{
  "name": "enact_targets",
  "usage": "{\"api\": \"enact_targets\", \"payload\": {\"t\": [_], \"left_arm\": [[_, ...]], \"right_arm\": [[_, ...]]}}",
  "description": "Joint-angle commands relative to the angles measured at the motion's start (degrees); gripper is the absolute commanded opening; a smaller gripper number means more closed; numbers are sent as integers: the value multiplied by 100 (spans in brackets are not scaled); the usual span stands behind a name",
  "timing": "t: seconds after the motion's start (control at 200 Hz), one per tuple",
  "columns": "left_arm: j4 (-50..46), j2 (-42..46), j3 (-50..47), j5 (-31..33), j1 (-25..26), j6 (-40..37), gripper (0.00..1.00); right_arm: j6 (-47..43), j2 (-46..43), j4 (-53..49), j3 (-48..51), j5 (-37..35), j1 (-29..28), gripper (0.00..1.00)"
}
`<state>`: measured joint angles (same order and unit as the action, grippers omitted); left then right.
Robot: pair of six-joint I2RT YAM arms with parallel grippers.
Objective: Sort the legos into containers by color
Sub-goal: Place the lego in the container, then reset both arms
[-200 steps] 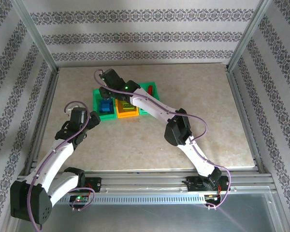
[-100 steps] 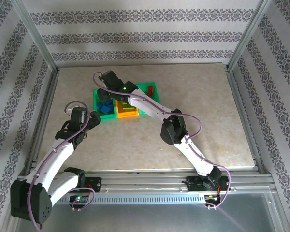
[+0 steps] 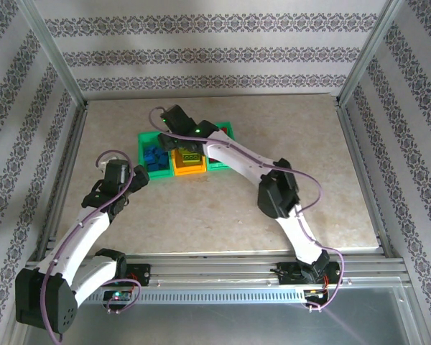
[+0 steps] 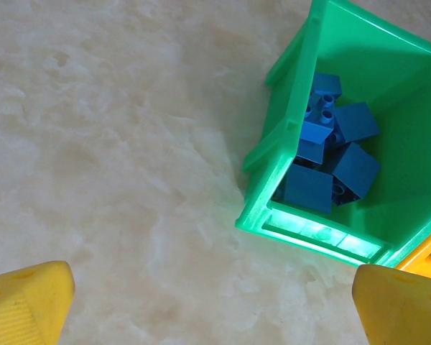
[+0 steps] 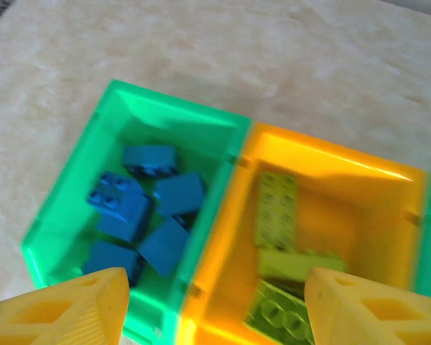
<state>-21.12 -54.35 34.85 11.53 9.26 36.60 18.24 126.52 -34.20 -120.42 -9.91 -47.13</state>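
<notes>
Right tool (image 5: pixel 212 295) released, empty, above shared wall: blue legos (image 5: pixel 161 244) in green bin (image 5: pixel 172 108) to its left, orange bin (image 5: pixel 323 147) right. Left tool (image 4: pixel 212 295) released too.

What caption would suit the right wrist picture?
Open end effector above a green bin of blue bricks and an orange bin of lime bricks.

The beige marbled counter (image 3: pixel 309 172) lies bare over its right half, along the near strip and left of the bins. Three small open-topped plastic bins stand touching in a row: a green bin (image 5: pixel 179 108) half full of blue bricks (image 4: pixel 330 158), an orange-yellow bin (image 5: pixel 323 147) and a second green bin (image 3: pixel 227 129). The white right arm (image 3: pixel 273 190) slants across the counter, its right tool (image 5: pixel 223 316) spread wide above the first two bins, barring the way down. The left tool (image 4: pixel 215 302), spread wide, hovers over bare counter beside the first bin's near-left corner.
</notes>
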Motion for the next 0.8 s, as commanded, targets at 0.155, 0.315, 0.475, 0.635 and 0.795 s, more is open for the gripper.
{"api": "enact_targets", "payload": {"t": [0.155,0.315,0.475,0.635,0.795], "left_arm": [[320,249,35,116,-108,-538,100],[519,311,-97,275,-148,-811,100],[903,293,-187,625,-197,-1138,100],[1882,225,-515,954,-256,-1562,100],[3333,-137,-938,1099,-358,-2284,100]], "right_arm": [[659,-2614,1312,3526,-956,577,76],[753,-3956,1330,5129,-1616,960,84],[840,-5137,1287,6329,-1887,1657,97],[716,-6101,1559,7246,-1928,2450,98],[586,-6428,1854,7724,-1858,3224,98]]}}
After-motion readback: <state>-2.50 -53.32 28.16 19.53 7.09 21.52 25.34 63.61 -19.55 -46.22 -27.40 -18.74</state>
